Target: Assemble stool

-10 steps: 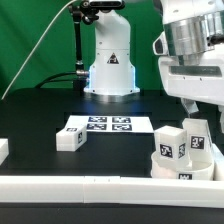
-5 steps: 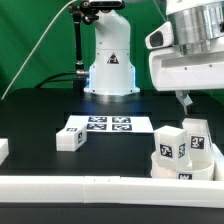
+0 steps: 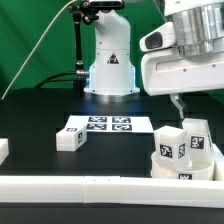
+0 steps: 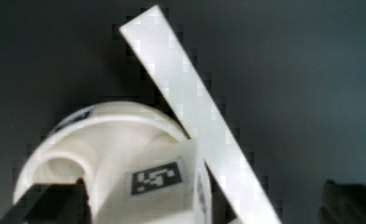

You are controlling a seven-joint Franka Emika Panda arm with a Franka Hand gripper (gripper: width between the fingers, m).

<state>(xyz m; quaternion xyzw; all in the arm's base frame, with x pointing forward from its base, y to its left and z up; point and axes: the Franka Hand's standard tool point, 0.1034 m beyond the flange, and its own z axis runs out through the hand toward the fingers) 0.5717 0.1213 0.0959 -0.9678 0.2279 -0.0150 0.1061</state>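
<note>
The tool (image 3: pixel 180 104) hangs high at the exterior view's right, jaws spread wide with nothing between them. On the wrist view its two dark fingers (image 4: pixel 45 203) stand far apart.

Beneath it is one round white plastic seat disc (image 3: pixel 160 167), sitting on the black tabletop (image 3: pixel 40 115) near the exterior view's right edge.

I count three short blocky white plastic legs. Two stand upright on the seat disc, side by side (each showing a black-and-white tag): the nearer leg (image 3: pixel 168 146) and the farther leg (image 3: pixel 198 135). The third leg (image 3: pixel 68 139) lies loose on the tabletop, well apart from the seat disc. It is just beside the one flat white marker board (image 3: pixel 100 125), on the exterior view's left of it.

One long white border rail (image 3: pixel 90 186) runs along the front. On the wrist view the rail (image 4: pixel 176 90) passes beside a rounded white tagged part (image 4: pixel 109 150), and I cannot tell whether that is seat or leg.
</note>
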